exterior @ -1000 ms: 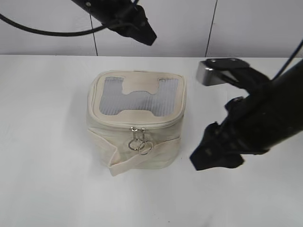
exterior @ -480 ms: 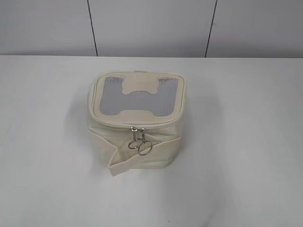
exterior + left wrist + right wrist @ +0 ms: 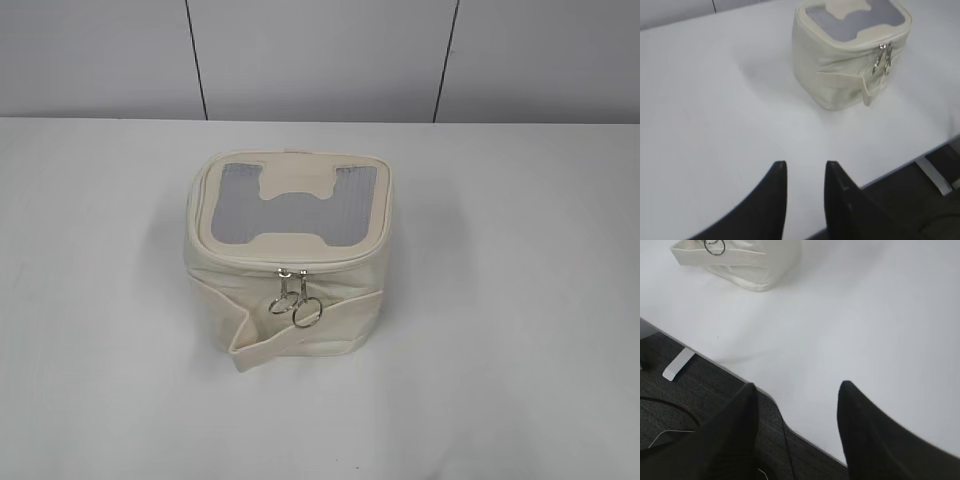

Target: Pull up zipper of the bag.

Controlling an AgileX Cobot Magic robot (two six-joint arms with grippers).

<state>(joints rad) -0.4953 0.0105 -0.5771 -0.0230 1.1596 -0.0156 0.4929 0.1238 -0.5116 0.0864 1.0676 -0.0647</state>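
The cream-white bag stands at the middle of the white table, with its grey ribbed H-shaped lid panel and cream patches on top. The zipper runs round the lid's rim; its two silver sliders with ring pulls hang side by side at the front. The bag also shows in the left wrist view and partly in the right wrist view. My left gripper is open and empty, far from the bag. My right gripper is open and empty near the table's edge. Neither arm shows in the exterior view.
The white table spreads round the bag. Its front edge shows in the right wrist view, with dark floor, a cable and a metal leg below. A grey panelled wall stands behind.
One second ago both arms hung over the table beside the bag. They have withdrawn out of the exterior view. The bag has stayed put; the ring pulls have shifted slightly.
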